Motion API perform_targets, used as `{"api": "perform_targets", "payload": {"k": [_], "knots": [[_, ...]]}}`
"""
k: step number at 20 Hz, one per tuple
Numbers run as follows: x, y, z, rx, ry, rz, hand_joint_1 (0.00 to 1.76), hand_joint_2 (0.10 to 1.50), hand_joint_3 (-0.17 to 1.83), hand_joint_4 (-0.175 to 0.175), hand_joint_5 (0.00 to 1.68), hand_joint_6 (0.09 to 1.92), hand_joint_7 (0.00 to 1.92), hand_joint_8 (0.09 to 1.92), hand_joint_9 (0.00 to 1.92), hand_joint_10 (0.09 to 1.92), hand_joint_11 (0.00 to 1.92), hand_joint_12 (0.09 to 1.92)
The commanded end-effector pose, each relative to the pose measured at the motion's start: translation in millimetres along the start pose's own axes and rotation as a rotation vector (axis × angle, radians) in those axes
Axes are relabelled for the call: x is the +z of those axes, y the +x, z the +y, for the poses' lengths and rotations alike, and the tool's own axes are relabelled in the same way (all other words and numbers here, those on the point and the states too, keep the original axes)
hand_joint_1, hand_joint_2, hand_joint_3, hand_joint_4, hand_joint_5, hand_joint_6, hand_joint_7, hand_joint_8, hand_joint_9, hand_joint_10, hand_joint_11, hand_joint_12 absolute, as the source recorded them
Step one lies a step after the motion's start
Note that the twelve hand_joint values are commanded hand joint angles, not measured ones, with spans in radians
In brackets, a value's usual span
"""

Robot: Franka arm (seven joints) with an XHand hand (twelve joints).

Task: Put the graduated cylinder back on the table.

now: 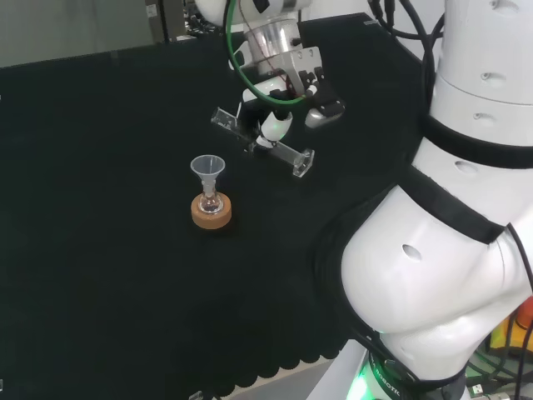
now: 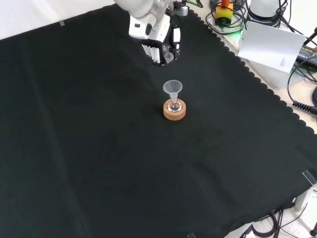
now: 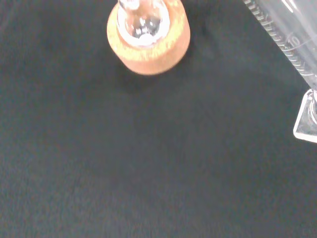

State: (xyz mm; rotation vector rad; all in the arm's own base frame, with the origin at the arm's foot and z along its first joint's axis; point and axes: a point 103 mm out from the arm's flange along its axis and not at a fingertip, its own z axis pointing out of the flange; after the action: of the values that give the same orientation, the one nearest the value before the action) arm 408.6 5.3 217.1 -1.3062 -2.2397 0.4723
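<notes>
My hand [image 1: 287,83] is shut on a clear graduated cylinder [image 1: 291,155], gripping it near the middle. The cylinder lies tilted, close to level, well above the black cloth, with its square foot [image 1: 304,162] towards the arm's base in the head view. The foot does not touch the cloth. In the wrist view the ruled tube [image 3: 287,47] runs down to the foot [image 3: 307,119]. In the front view the hand [image 2: 159,39] hangs at the top centre, fingers curled downward.
A small round flask [image 1: 210,200] with a clear funnel [image 1: 206,167] in its neck sits on a cork ring [image 1: 211,217], left of the hand in the head view and just below it in the front view [image 2: 174,111]. The arm's white links [image 1: 450,208] stand at the right.
</notes>
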Motion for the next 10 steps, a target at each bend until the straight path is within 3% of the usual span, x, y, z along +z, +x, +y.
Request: {"api": "perform_targets", "payload": {"k": [1,6,10], "knots": [[4,-13,1,-0.044,-0.119,0.055,1.24,1.16,0.0,-0.175,0.87,1.15,0.91,1.15,1.37,0.1,1.13,0.84],[6,-23,8,-0.06,-0.242,0.084,1.24,1.16,0.0,-0.175,0.87,1.14,0.91,1.14,1.37,0.09,1.13,0.84],[6,-35,23,-0.057,-0.304,0.132,1.24,1.16,0.0,-0.175,0.87,1.14,0.91,1.14,1.37,0.09,1.13,0.84]]}}
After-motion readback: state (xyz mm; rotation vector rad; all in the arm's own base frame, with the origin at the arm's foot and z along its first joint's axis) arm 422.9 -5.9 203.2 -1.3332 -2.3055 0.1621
